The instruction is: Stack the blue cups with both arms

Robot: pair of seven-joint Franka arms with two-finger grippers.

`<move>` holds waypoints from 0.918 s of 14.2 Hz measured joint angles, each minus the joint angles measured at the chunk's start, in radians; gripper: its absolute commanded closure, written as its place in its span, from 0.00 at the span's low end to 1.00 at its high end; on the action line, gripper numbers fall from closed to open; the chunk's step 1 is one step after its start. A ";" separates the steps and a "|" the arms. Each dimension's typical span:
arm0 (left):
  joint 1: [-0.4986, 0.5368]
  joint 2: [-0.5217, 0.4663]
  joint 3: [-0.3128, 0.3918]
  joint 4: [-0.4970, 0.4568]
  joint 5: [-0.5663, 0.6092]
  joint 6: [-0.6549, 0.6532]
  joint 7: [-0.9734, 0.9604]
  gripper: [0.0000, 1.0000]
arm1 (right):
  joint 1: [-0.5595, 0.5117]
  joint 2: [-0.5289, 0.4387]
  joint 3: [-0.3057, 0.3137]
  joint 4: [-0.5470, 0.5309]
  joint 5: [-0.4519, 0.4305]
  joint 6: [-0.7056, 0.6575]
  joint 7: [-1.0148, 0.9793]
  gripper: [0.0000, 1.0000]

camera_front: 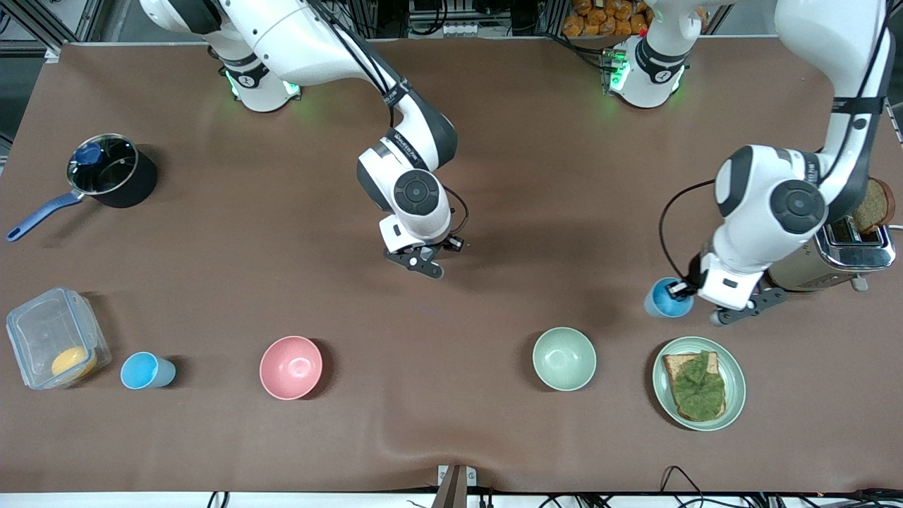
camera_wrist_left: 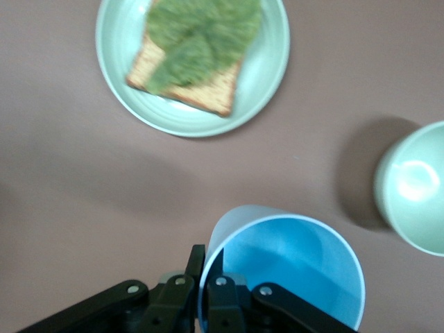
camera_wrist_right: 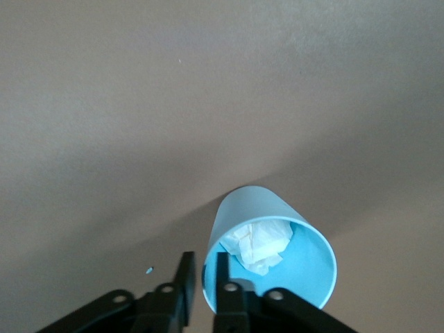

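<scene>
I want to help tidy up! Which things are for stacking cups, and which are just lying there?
For the job: left gripper, holding rightmost cup; right gripper, letting go of middle cup; loose cup beside the box.
Lying about: pink bowl, green bowl, plate, toaster, pot, box.

Pink bowl at eight o'clock on the tabletop; saucepan at ten; toaster at three.

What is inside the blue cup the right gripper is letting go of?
A crumpled white wad, paper-like, lies inside the cup, which the right gripper is letting go of. The wad covers part of the cup's bottom, so anything beneath it cannot be seen.
</scene>
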 measured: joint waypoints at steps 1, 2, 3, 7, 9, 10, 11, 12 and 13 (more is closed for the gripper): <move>-0.001 0.000 -0.022 0.000 0.000 0.000 -0.039 1.00 | -0.001 0.000 -0.005 0.009 0.000 0.000 0.000 0.00; -0.002 0.000 -0.041 0.002 0.000 0.000 -0.072 1.00 | -0.004 -0.002 -0.012 0.022 0.000 -0.003 0.000 0.00; -0.004 0.000 -0.051 0.005 0.000 0.000 -0.089 1.00 | -0.016 -0.007 -0.018 0.037 0.000 -0.017 0.000 0.00; -0.026 0.001 -0.065 0.020 -0.001 -0.004 -0.165 1.00 | -0.147 -0.111 -0.026 0.077 -0.005 -0.164 -0.140 0.00; -0.069 0.008 -0.069 0.040 -0.001 -0.005 -0.220 1.00 | -0.228 -0.174 -0.029 0.077 -0.006 -0.247 -0.311 0.00; -0.099 0.020 -0.070 0.060 -0.001 -0.006 -0.254 1.00 | -0.275 -0.200 -0.031 0.077 -0.007 -0.280 -0.406 0.00; -0.136 0.038 -0.071 0.087 -0.001 -0.006 -0.293 1.00 | -0.326 -0.224 -0.032 0.078 -0.008 -0.315 -0.519 0.00; -0.181 0.059 -0.072 0.116 -0.001 -0.006 -0.337 1.00 | -0.380 -0.246 -0.033 0.078 -0.008 -0.351 -0.641 0.00; -0.233 0.079 -0.074 0.141 -0.001 -0.006 -0.382 1.00 | -0.432 -0.266 -0.033 0.078 -0.008 -0.386 -0.755 0.00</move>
